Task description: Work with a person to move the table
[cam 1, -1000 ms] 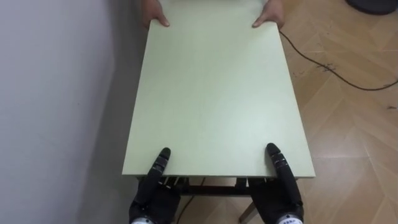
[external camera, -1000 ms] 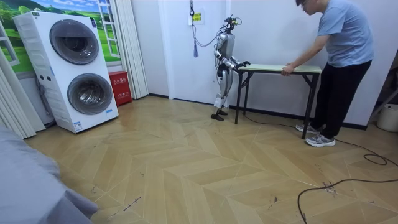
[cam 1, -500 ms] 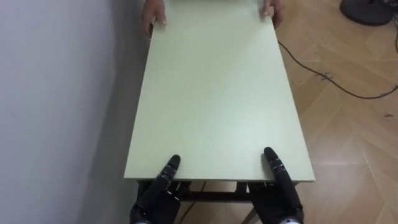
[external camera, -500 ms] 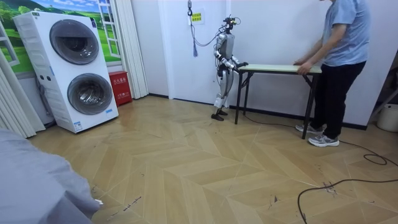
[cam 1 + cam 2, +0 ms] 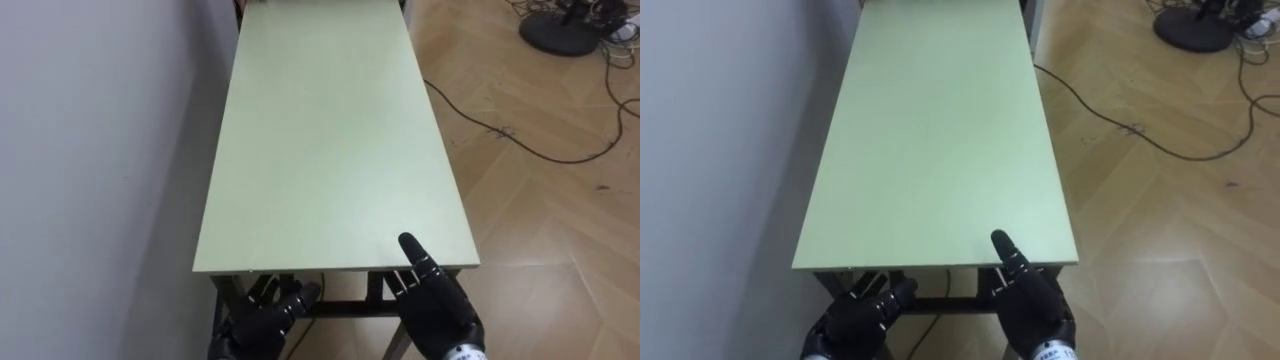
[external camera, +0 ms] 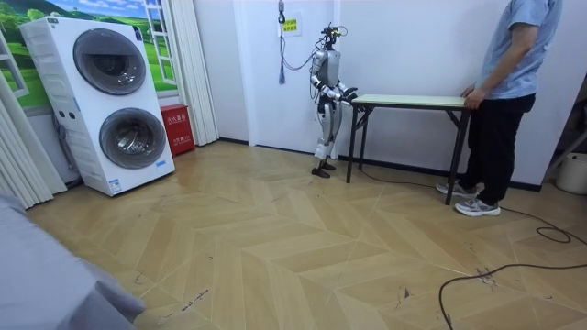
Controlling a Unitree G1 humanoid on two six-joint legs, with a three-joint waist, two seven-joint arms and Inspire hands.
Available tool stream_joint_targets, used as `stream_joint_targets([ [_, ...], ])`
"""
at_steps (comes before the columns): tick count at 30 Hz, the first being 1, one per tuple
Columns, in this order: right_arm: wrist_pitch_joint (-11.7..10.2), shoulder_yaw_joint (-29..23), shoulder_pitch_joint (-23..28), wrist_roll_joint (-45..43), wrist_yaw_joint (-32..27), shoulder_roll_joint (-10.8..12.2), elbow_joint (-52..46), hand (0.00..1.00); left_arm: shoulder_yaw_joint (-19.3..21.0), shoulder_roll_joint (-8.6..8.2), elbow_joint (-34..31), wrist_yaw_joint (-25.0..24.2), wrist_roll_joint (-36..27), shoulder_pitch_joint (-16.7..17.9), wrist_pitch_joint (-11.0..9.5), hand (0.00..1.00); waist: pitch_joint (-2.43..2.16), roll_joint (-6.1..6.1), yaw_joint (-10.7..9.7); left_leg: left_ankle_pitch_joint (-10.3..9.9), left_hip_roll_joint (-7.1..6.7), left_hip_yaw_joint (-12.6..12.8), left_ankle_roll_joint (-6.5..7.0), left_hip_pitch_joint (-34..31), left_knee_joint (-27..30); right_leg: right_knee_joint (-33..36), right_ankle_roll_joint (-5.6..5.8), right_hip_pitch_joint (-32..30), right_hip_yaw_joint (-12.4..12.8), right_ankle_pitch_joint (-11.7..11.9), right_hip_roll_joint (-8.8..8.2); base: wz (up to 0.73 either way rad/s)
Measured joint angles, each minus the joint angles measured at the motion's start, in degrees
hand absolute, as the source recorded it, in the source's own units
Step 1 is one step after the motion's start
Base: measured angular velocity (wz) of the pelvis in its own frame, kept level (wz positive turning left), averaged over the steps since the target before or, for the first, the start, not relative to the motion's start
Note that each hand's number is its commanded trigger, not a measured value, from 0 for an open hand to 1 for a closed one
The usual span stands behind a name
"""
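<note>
At 7 o'clock in the left eye view, the robot's black left hand [image 5: 268, 312] sits just under the near short edge of the pale green rectangular table with a dark metal frame [image 5: 330, 140]. Its fingers are loosely bent and spread, gripping nothing. I cannot tell whether they touch the underside.

At 5 o'clock the black right hand [image 5: 436, 300] is held up with one finger straight and the others curled lower. One fingertip reaches over the near edge at the table's right corner, and nothing is clasped.

The table runs from 6 o'clock away to 12 o'clock, its long left side close along the plain white wall [image 5: 90, 150] at 9 o'clock. Light herringbone wooden floor [image 5: 540, 220] lies at 3 o'clock, and a black round base [image 5: 560, 32] sits on it at 1 o'clock.

In the room view the robot stands upright at the table's end on the room view's left. A person in a blue shirt and dark trousers [image 6: 514, 82] stands at the opposite end, with one hand [image 6: 471, 93] at that edge.
</note>
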Motion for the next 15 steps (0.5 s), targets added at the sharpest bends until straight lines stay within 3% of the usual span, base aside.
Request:
stream_joint_targets([
  [15,1.77,0.15,0.95,0.93,5.8,-1.7,1.33,0.0,0.13,1.51,-0.02,-1.19,1.94,-0.09,1.45,0.0,-0.12,-1.22,0.1,0.03,0.07,0.34,0.01,-0.12,-0.48,-0.4,0.0,-0.5,-0.11,0.0,0.14,-0.01],
])
